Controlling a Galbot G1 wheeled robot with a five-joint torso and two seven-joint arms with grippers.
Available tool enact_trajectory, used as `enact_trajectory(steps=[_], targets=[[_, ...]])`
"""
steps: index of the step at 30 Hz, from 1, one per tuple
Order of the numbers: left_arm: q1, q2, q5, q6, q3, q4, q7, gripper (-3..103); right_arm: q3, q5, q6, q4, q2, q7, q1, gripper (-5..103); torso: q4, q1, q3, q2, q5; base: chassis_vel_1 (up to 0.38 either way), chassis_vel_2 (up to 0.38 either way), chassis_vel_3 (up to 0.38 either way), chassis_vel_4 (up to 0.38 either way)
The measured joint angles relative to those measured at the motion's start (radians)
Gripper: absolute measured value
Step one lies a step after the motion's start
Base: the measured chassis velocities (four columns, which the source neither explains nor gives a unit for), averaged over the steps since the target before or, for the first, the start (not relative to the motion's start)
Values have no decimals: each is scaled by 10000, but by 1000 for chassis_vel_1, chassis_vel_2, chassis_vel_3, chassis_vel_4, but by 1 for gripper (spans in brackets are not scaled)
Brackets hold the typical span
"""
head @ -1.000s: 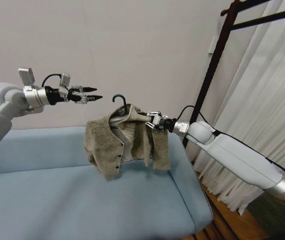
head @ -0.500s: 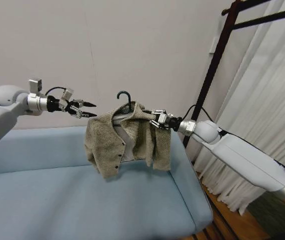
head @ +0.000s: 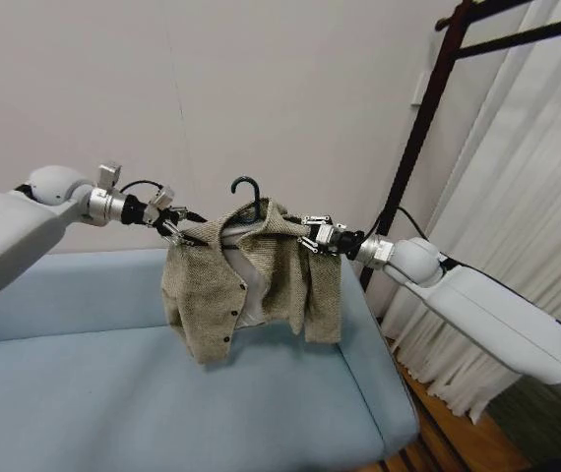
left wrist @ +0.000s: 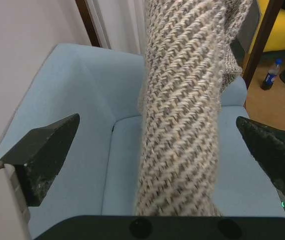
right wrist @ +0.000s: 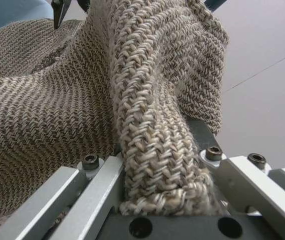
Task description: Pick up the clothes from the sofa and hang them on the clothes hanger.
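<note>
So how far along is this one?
Done: the cardigan is on its hanger, held up over the sofa. In hand: the right gripper is shut on one shoulder; the left gripper is open, fingers either side of the other shoulder. Left: hooking the hanger onto the rack, off to the robot's right.

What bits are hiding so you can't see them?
Hanger: head view, the cardigan covers its arms; the hook pokes out.
Clothes rack: head view, the picture's upper edge cuts off its top.
Right claw: right wrist view, knit buries its fingertips.
Sofa: left wrist view, the cardigan inside the open left claw blocks its middle.
</note>
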Motion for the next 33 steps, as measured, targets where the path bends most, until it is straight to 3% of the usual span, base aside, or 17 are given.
enact_trajectory(steps=[2,5,7,11,13,16,19,20,22,26,28,29,33], targets=[[-13,-30,16,-5,18,23,10,102,6,-2,-1,6,0,4,-10,12,0,0,0,0,1,0,0,0,0],[-135,-358,200,-60,171,255,319,89,49,-3,-5,81,-71,18,-52,12,-3,0,0,0,3,0,0,0,0],[-156,-399,230,-64,197,279,361,89,58,-3,-5,93,-90,19,-55,12,-3,0,0,0,3,0,0,0,0],[-265,-586,309,-92,315,394,543,68,115,12,-10,175,-195,33,-101,12,0,0,0,0,2,0,0,0,0],[-279,-612,314,-97,334,401,561,68,119,12,-16,190,-208,34,-104,12,0,0,0,0,3,0,0,0,0],[-327,-727,430,-133,392,462,603,51,124,30,-38,267,-291,65,-118,12,0,0,0,0,2,0,0,0,0],[-342,-768,610,-199,404,484,632,45,124,35,-40,286,-320,67,-120,12,0,0,0,0,2,0,0,0,0],[-365,-787,819,-276,427,493,683,35,123,42,-41,289,-346,67,-120,12,-1,0,0,0,1,0,0,0,0],[-374,-791,899,-308,435,495,696,35,121,44,-40,288,-354,67,-120,12,-1,0,0,0,1,0,0,0,0],[-415,-791,1061,-379,452,500,748,14,75,64,-16,238,-351,68,-126,12,0,0,0,0,2,0,0,0,0],[-430,-788,1065,-380,453,498,749,14,61,75,-12,230,-345,69,-126,12,0,0,0,0,1,0,0,0,0],[-444,-784,1072,-381,453,497,750,6,44,83,-10,219,-329,75,-125,12,0,0,0,-1,2,0,0,0,0],[-463,-778,1078,-380,456,500,743,6,-36,110,-11,206,-310,106,-68,12,0,0,0,0,1,0,0,0,0]])
